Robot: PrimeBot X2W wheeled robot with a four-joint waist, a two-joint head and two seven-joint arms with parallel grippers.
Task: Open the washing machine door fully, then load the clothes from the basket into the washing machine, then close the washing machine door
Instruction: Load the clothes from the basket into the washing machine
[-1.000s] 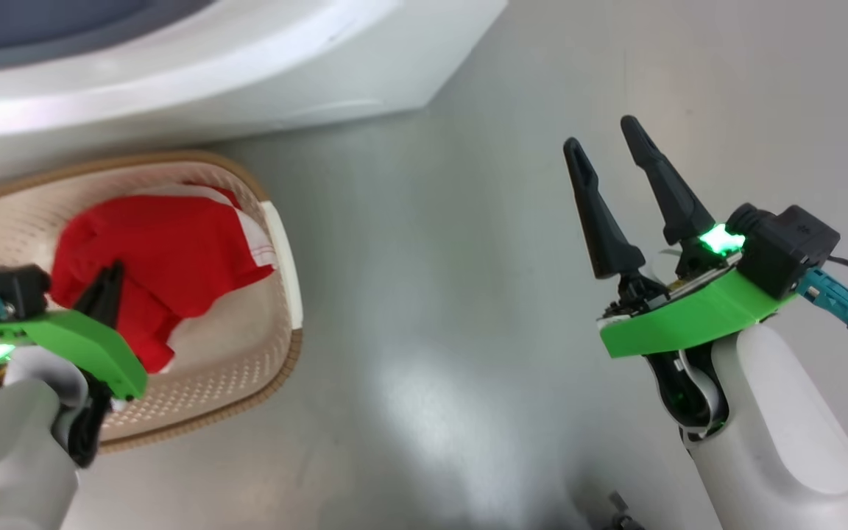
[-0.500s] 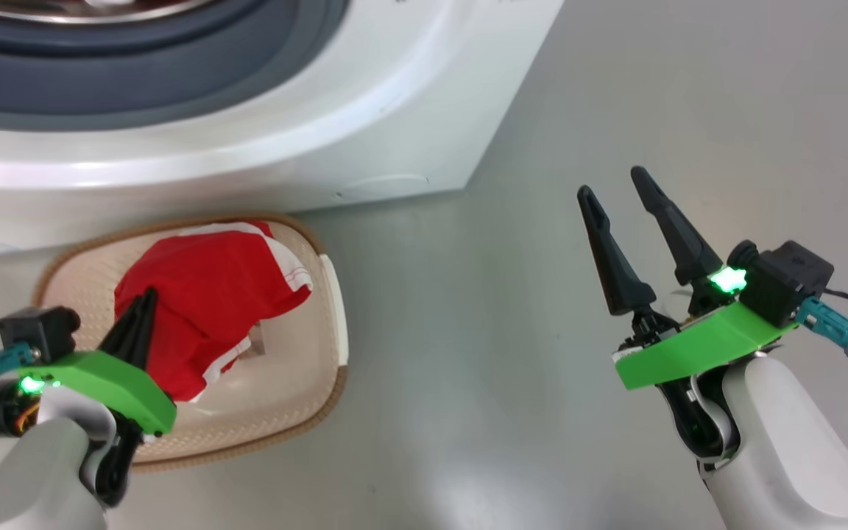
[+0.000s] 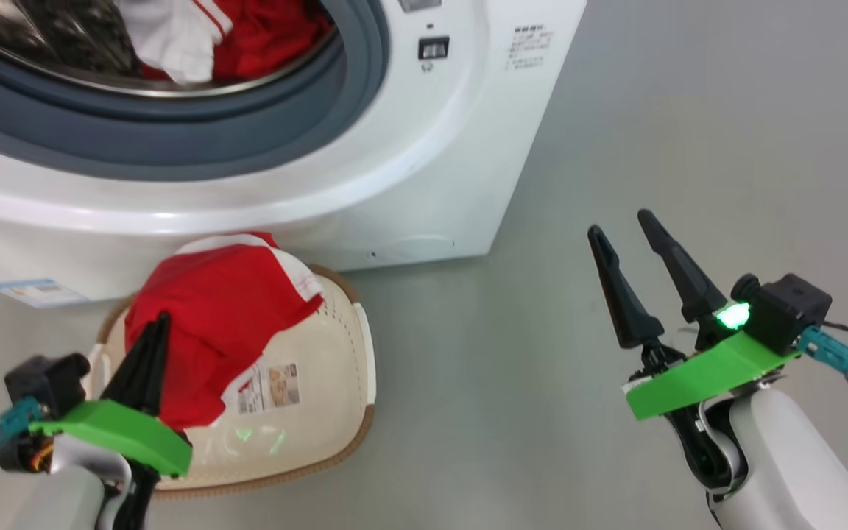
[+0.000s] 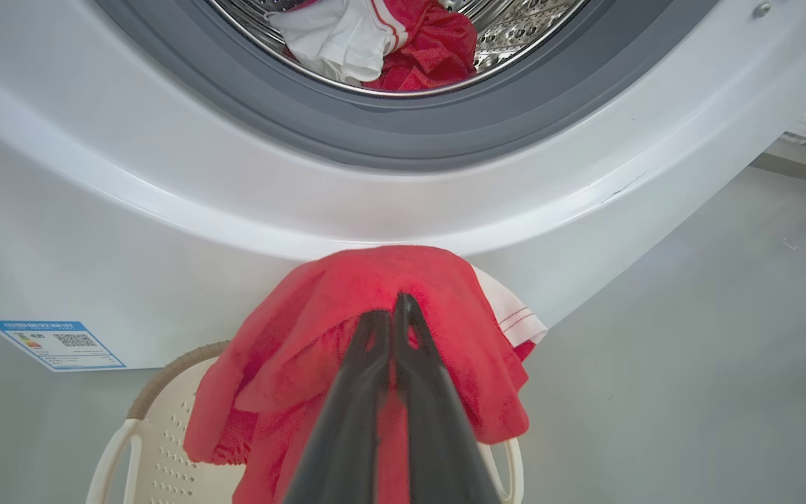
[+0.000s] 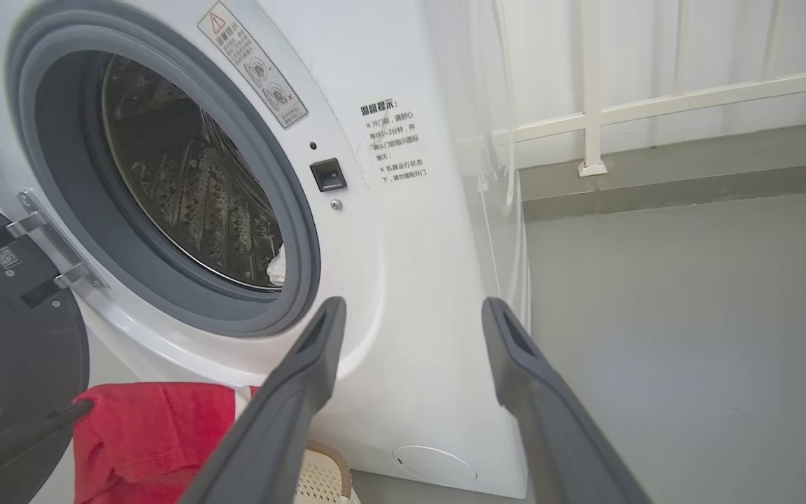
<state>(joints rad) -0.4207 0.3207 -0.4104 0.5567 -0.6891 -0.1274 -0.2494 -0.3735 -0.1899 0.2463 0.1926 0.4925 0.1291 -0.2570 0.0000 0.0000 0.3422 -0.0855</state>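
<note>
Left gripper: pinched tight on red garment, raised over basket's far rim, likely to clear its wall.
Right gripper: spread wide, empty, off to the side.
Washer: door stands open, drum ready; some clothes already inside.

washing machine door stands open leftward, drum mouth unblocked; basket just before it; floor rightward free.
</note>
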